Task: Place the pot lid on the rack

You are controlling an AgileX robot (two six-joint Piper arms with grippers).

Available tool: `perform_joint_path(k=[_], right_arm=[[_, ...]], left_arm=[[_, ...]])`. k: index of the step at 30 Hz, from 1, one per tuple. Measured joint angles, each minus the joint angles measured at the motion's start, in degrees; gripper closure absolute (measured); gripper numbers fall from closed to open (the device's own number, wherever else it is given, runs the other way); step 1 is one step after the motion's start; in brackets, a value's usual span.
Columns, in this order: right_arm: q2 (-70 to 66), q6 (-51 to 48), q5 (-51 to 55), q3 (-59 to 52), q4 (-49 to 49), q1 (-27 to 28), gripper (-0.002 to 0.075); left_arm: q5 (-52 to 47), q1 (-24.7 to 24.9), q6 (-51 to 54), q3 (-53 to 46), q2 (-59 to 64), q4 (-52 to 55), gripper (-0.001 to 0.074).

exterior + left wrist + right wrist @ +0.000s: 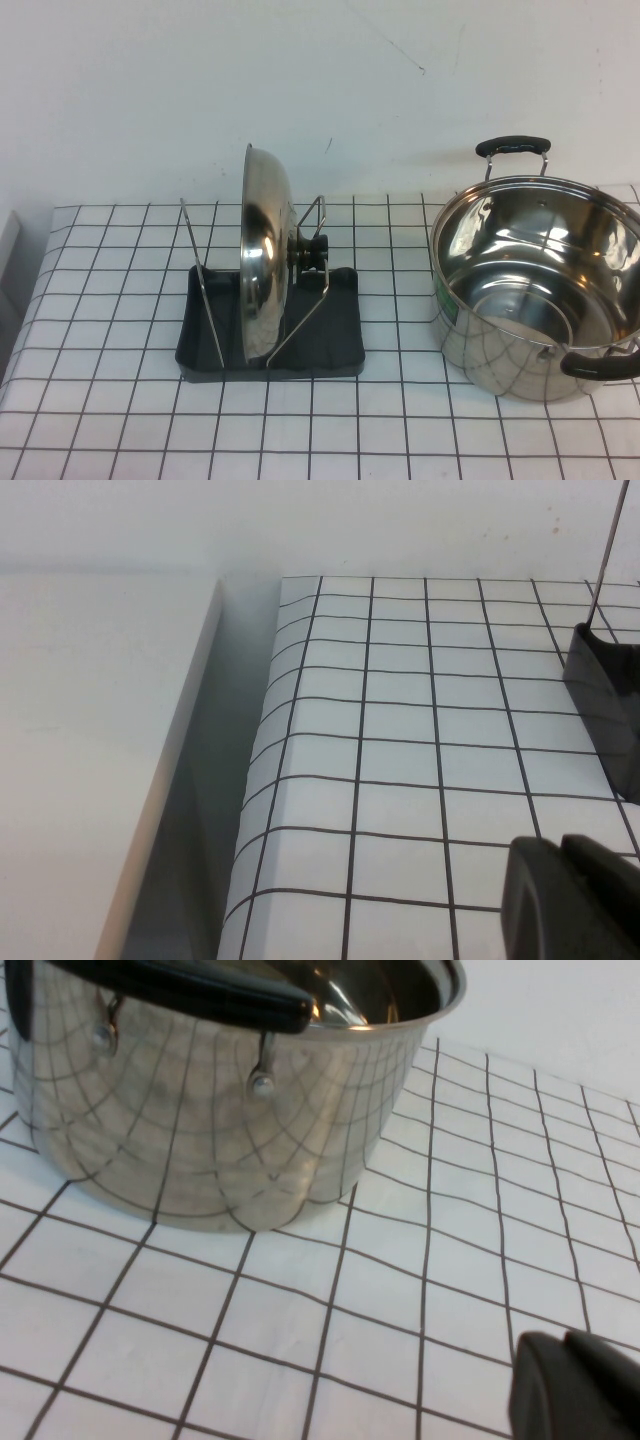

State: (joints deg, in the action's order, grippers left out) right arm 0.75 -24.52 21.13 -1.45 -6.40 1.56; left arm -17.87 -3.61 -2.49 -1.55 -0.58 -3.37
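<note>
The shiny steel pot lid [264,262] stands on edge in the rack [340,335], leaning between its silver wire uprights, with its black knob [308,249] facing right. A corner of the rack's dark base [605,695] and one wire show in the left wrist view. Neither arm appears in the high view. My left gripper [562,845] is shut and empty, well above the checked cloth left of the rack. Near the pot, my right gripper [565,1342] is also shut with nothing in it.
A deep steel pot [540,285] with black handles stands open at the right, and its side [200,1110] shows in the upper left of the right wrist view. The checked cloth [400,430] covers the table. The cloth's left edge [255,780] drops to a bare white surface.
</note>
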Motion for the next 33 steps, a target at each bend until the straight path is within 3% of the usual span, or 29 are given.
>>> perform_joint_path(k=[33], right_arm=[[0.0,0.0,0.0,0.0,0.0,0.0,0.0728]], left_arm=[[-0.1,0.0,-0.1,0.1,0.0,0.0,0.0737]])
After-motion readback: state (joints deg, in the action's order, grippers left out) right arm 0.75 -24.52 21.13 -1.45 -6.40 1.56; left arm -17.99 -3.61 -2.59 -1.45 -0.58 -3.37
